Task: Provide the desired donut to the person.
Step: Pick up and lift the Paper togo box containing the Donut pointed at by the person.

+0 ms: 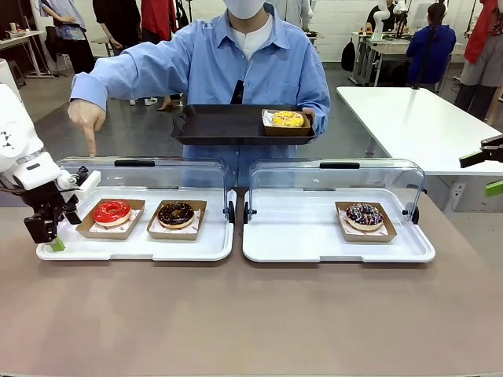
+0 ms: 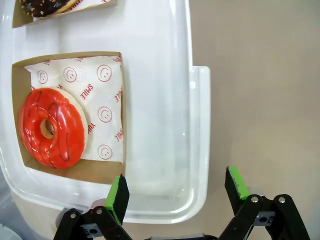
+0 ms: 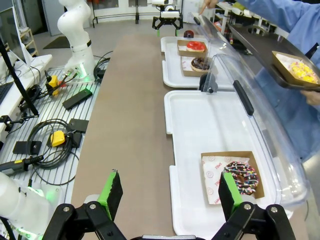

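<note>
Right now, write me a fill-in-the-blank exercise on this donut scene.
The left tray holds ____ donuts.
The person holds a black tray bearing a donut with ____ icing.
The left gripper stands ____ at the left tray's corner.
Missing words: two; yellow; open.

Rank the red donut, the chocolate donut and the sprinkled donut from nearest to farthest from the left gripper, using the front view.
1. Red donut: left tray, right beside the left gripper.
2. Chocolate donut: same tray, toward the table's middle.
3. Sprinkled donut: right tray, far side.
</note>
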